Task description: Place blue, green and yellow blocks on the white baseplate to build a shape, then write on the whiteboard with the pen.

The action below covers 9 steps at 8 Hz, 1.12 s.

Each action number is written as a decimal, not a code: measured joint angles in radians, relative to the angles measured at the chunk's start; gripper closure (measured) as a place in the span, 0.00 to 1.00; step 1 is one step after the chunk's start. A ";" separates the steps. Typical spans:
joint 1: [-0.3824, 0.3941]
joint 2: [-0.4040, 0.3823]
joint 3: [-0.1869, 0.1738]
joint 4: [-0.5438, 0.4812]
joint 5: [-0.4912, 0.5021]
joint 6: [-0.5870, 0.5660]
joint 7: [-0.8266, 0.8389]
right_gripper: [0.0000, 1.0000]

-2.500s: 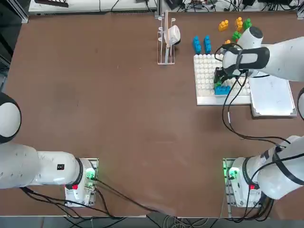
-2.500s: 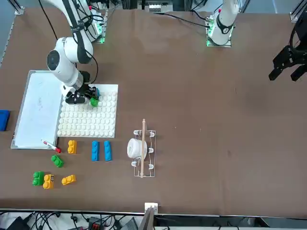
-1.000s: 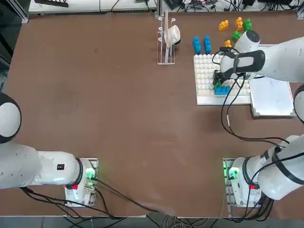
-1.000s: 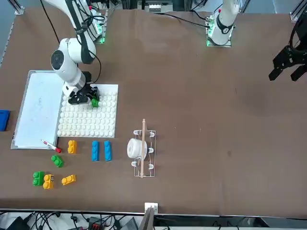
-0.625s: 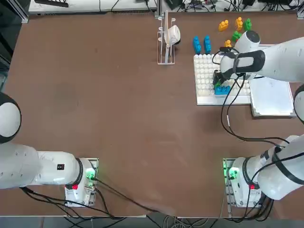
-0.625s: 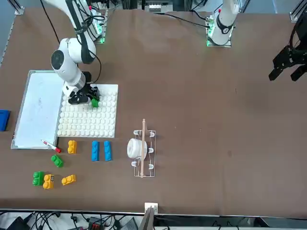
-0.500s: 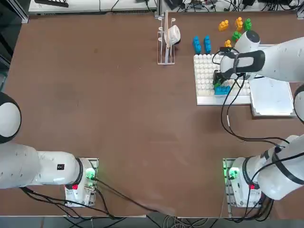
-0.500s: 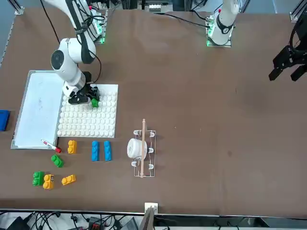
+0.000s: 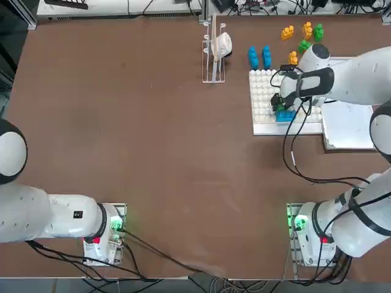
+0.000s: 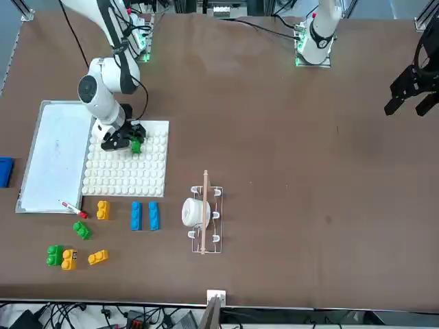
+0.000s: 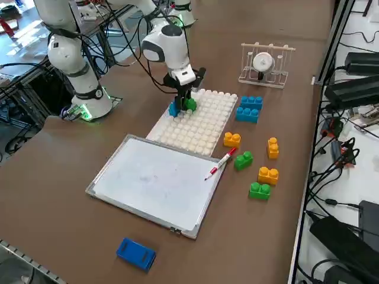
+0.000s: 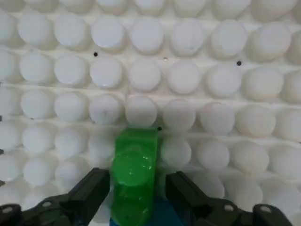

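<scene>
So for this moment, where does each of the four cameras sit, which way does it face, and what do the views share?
Top view: overhead, looking down; both arm bases at the bottom, right gripper over the white baseplate.
Front view: across the table, facing the robot; working arm at left.
Right side view: raised at the robot's right, looking diagonally over the whiteboard.
Right wrist view: on the wrist; fingers open either side of the green block.
Shared: all four show the green block on the baseplate.

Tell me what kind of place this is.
Probably a robotics lab: the right arm's claw hangs open over a green block on the white baseplate, on a brown table edged with cables.
</scene>
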 joint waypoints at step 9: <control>-0.082 0.043 -0.027 0.394 -0.037 -0.297 -0.003 0.00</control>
